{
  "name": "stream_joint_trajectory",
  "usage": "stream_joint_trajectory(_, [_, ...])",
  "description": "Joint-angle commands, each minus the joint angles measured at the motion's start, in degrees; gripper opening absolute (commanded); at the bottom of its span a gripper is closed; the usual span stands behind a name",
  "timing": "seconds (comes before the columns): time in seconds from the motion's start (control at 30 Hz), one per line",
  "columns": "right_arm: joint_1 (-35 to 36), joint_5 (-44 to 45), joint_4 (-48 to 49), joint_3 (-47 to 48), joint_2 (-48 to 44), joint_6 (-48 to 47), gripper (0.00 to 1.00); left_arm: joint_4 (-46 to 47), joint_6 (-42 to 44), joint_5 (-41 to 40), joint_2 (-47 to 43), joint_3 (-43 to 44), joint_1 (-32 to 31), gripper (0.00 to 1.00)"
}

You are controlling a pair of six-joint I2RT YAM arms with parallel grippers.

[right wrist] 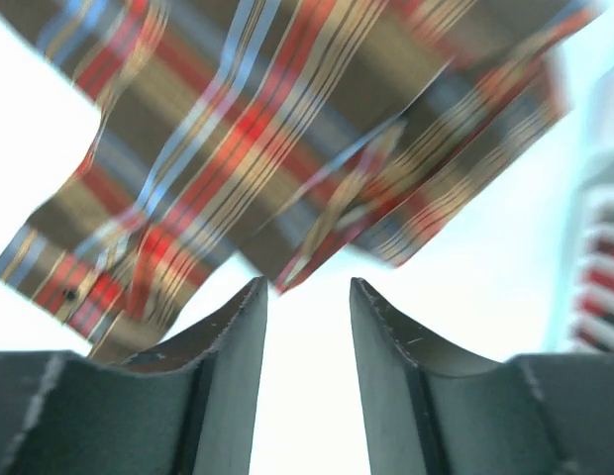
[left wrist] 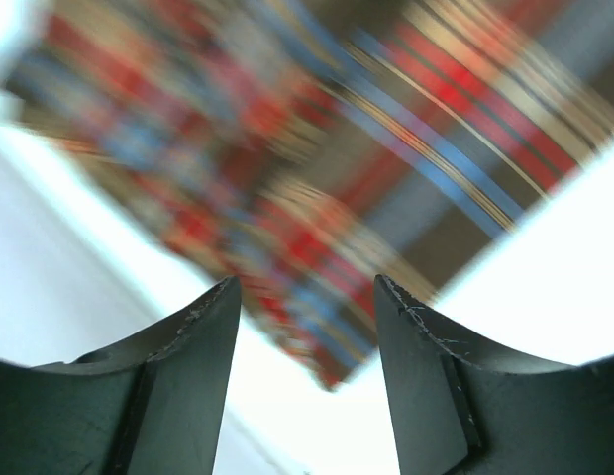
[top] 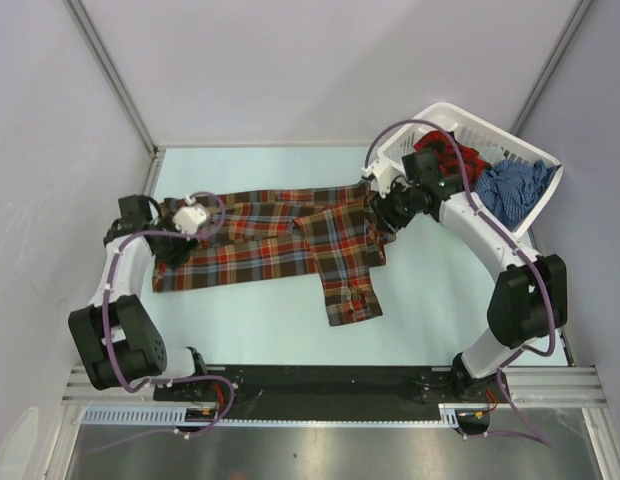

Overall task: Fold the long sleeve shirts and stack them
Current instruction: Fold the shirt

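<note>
The left gripper (left wrist: pixel 307 287) is half open and empty, low over the left end of the brown plaid shirt (top: pixel 280 240). The right gripper (right wrist: pixel 307 285), also parted and empty, is over its right end. Both arms arch inward from their bases. The shirt lies spread on the table (top: pixel 430 310). The red shirt (top: pixel 448 155) and blue shirt (top: pixel 510 188) sit in the basket (top: pixel 440 112).

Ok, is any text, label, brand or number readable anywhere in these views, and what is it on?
No readable text in any view.
The brown plaid shirt shows no tag or label.
The white basket, the red-and-black shirt and the blue checked shirt in it carry no visible print.
Both wrist views are partly blurred.
</note>
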Motion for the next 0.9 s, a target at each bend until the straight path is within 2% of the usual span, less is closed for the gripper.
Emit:
stream_joint_trajectory(0.0, [-0.15,-0.90,-0.10,-6.98,1.36,1.21,0.42,-6.06,10.39,-2.03,-0.28,-9.06,-0.40,0.62])
stream_joint_trajectory(0.2, [-0.67,2.27,5.26,-11.20,6.00,1.39,0.41,0.00,15.58,-7.85,-1.16,-15.67,-0.40,0.64])
stream_joint_trajectory(0.5, [-0.94,2.28,9.23,-11.65,12.17,3.32,0.41,9.49,19.37,-14.79,3.67,-18.05,-0.40,0.66])
stream_joint_trajectory(0.6, [-0.94,1.75,9.05,-11.73,12.88,3.59,0.24,12.04,20.60,-16.64,4.29,-19.02,-0.40,0.65])
stream_joint_trajectory(0.63, [-0.94,1.75,8.97,-11.73,13.05,3.50,0.12,12.75,20.77,-17.08,4.46,-19.20,-0.40,0.64])
stream_joint_trajectory(0.7, [-0.94,1.83,8.35,-11.82,13.14,3.33,0.00,12.84,21.04,-17.52,4.82,-18.85,-0.49,0.58])
stream_joint_trajectory(0.77, [-0.94,1.66,7.48,-12.00,12.62,3.24,0.00,12.14,21.65,-17.52,5.17,-18.58,-0.40,0.49])
stream_joint_trajectory(0.8, [-0.94,1.48,7.04,-12.00,12.44,3.15,0.00,10.75,22.09,-17.17,5.08,-18.41,-0.40,0.35])
stream_joint_trajectory(0.87, [-0.85,1.13,5.81,-12.00,11.65,3.50,0.00,9.16,23.40,-17.00,3.95,-18.50,-0.40,0.24])
